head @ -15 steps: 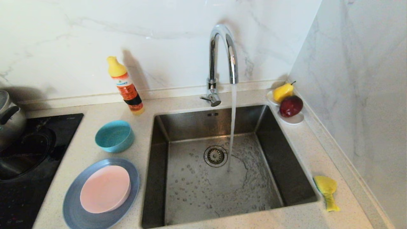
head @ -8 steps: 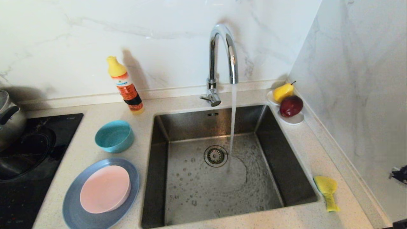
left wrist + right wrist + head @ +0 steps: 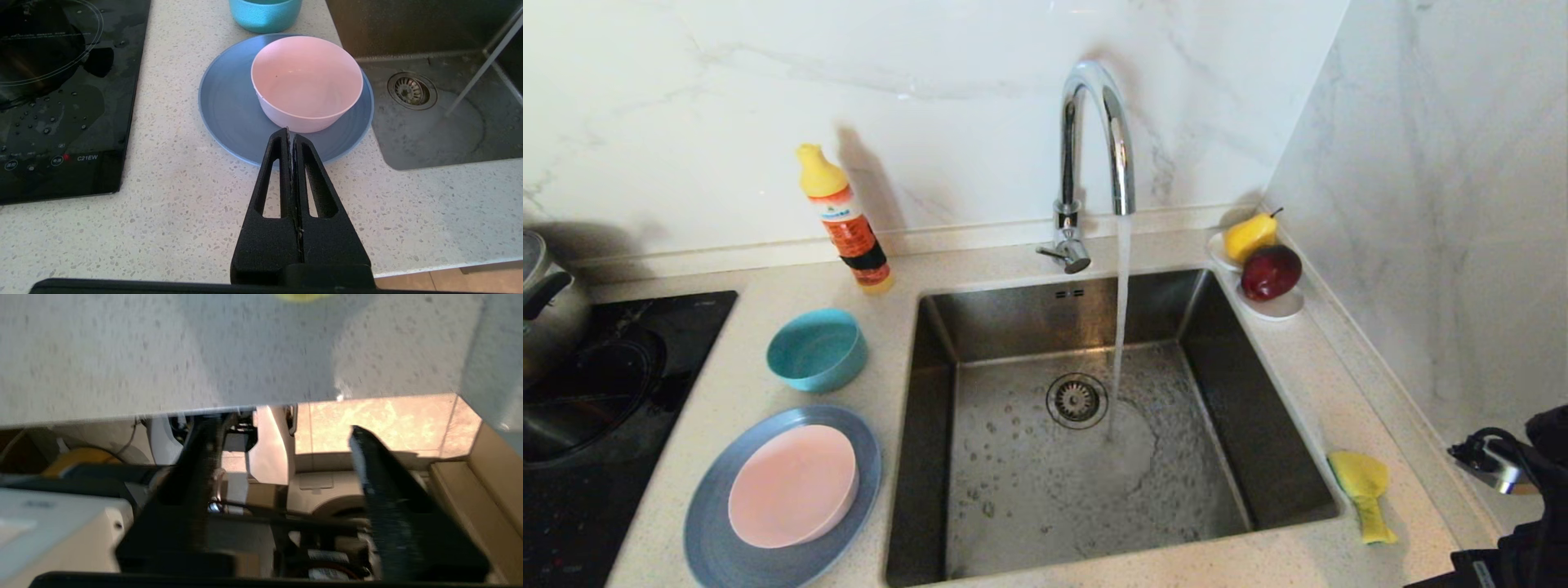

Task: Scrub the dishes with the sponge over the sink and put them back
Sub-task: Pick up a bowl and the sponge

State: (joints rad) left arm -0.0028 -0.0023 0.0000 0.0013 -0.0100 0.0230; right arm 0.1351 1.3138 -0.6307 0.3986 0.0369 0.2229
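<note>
Sponge (image 3: 1361,492) is lying on the table (image 3: 1307,367) at the sink's (image 3: 931,367) right edge, long axis pointing away from the robot, beyond the right gripper (image 3: 282,465), which is standing wide open and empty. Left gripper (image 3: 291,139) is resting shut, empty, near the blue-grey plate (image 3: 229,106).

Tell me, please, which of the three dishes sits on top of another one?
The pink bowl: it rests on the blue plate; the teal bowl stands alone.
</note>
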